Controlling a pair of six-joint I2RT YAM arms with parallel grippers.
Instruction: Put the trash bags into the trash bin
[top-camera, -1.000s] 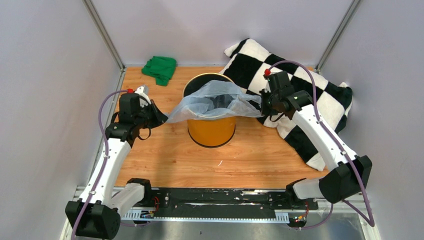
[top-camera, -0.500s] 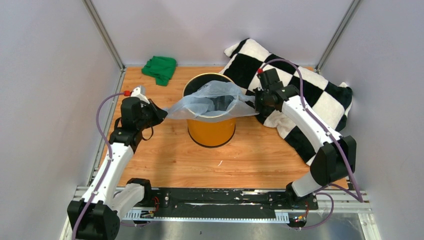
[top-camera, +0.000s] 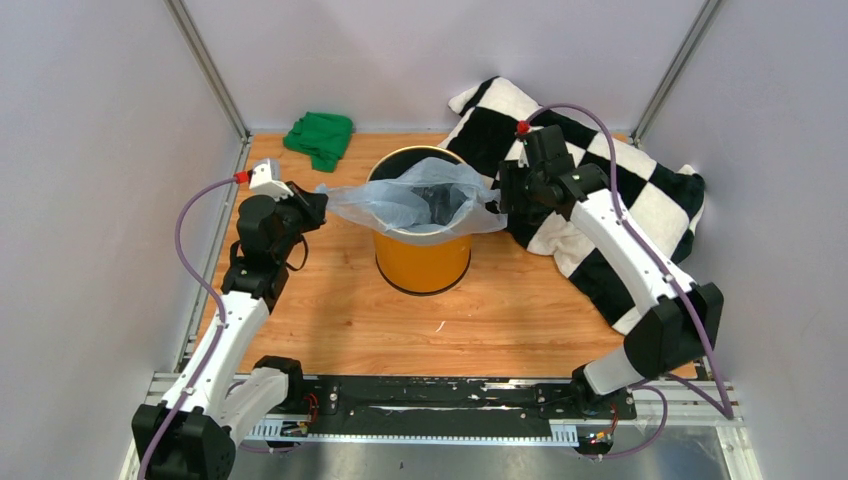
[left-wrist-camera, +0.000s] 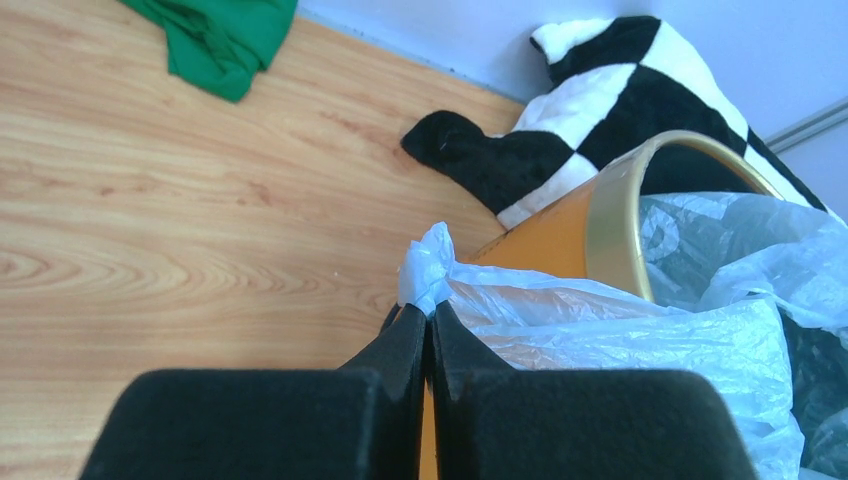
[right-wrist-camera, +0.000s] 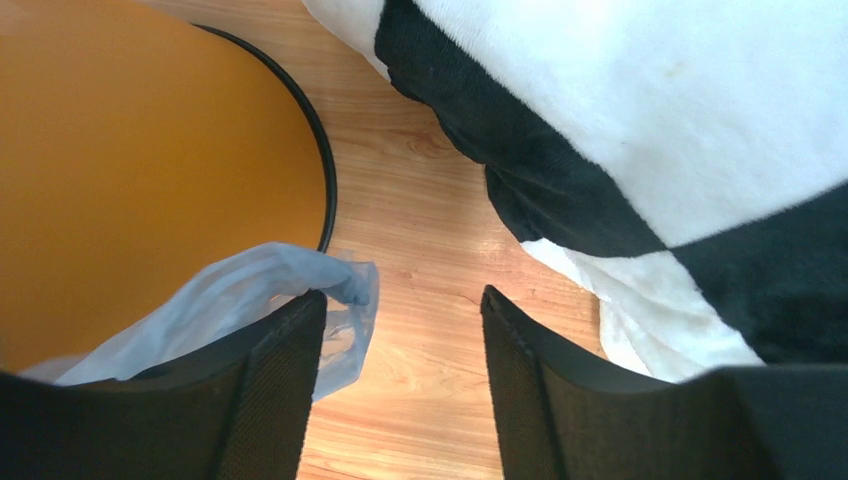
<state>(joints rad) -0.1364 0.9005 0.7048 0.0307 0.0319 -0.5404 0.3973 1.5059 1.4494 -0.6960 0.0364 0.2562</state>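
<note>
The pale, crinkly trash bag (top-camera: 420, 192) lies spread across the mouth of the orange trash bin (top-camera: 423, 258), which stands mid-bench. Part of the bag sags into the black interior and its edges spill over the gold rim on both sides. Your left claw (left-wrist-camera: 430, 318) is clamped tight on a bunched corner of the bag, held just outside the rim on the left arm's side, above the wooden bench (top-camera: 340, 310). Your right claw (right-wrist-camera: 403, 305) has its jaws wide apart beside the bin's opposite wall; a loose flap of the bag lies against one finger (right-wrist-camera: 285, 350), pinched by nothing. A black-and-white checkered blanket (top-camera: 620, 190) sits heaped behind the right arm, and a green cloth (top-camera: 320, 135) lies in the bench's far left corner.
</note>
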